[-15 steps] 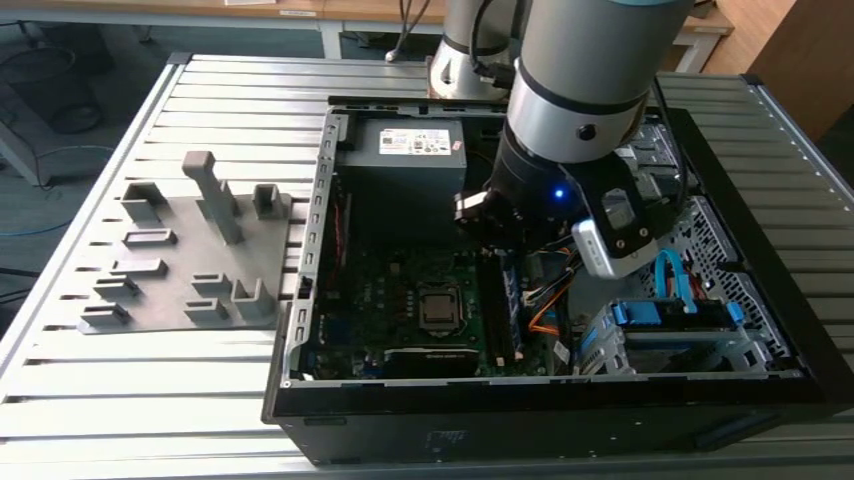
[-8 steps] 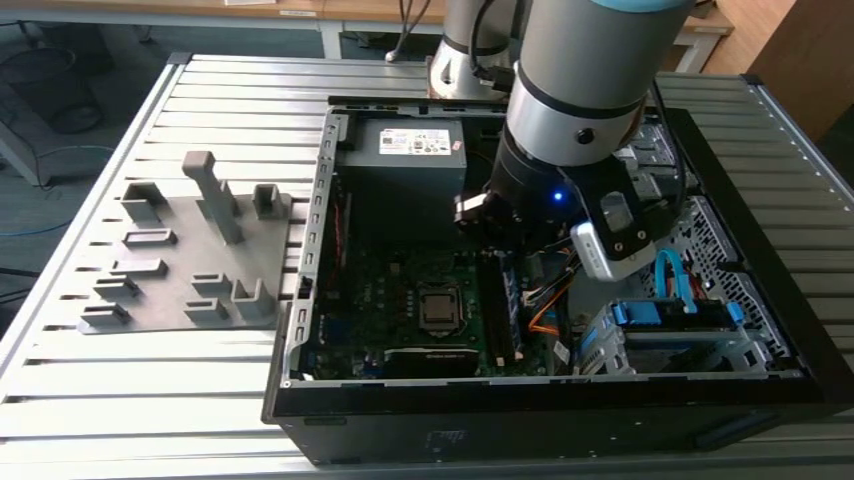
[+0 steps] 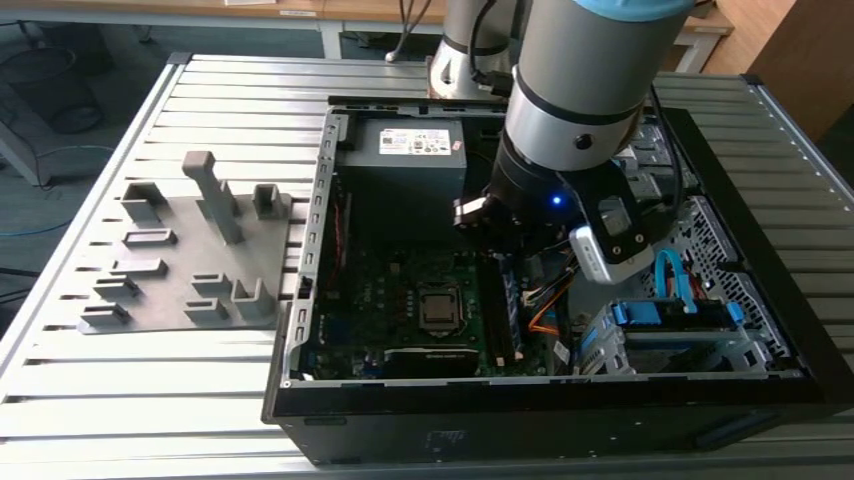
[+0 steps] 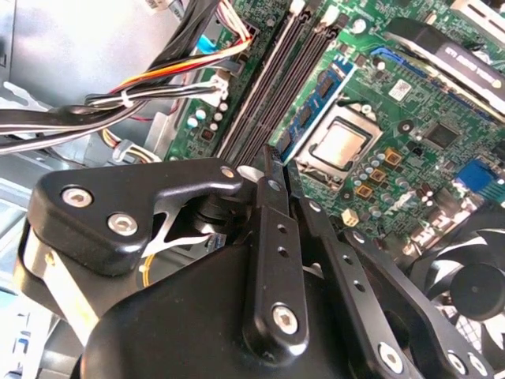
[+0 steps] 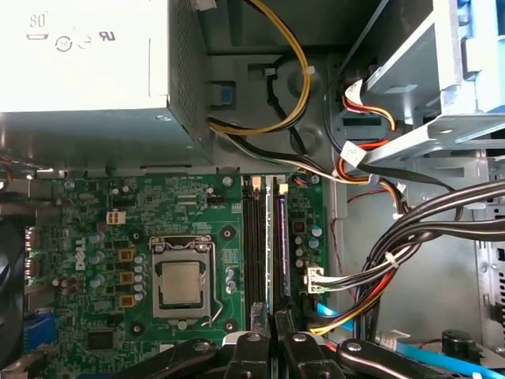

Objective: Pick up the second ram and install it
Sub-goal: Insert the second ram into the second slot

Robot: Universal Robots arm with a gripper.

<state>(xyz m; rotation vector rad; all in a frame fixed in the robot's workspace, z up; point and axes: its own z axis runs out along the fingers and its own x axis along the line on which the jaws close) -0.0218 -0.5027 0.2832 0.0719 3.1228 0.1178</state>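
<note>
In the exterior view, a slatted metal desk (image 3: 160, 420) carries an open computer case (image 3: 747, 390) and, at that view's left, a gray holder tray (image 3: 160, 290). In the second wrist view, the gripper (image 4: 272, 170) is clenched on the second ram (image 4: 276, 95), which is held above the motherboard (image 4: 387, 158) slots. The first wrist view shows the ram (image 5: 282, 245) beside the processor socket (image 5: 181, 280).

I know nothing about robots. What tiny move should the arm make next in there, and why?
Probably a gentle move straight down. The gripper sits at one end of the second ram, which is held on edge above a slot of the motherboard, beside the processor socket. It is not yet in the slot.
</note>
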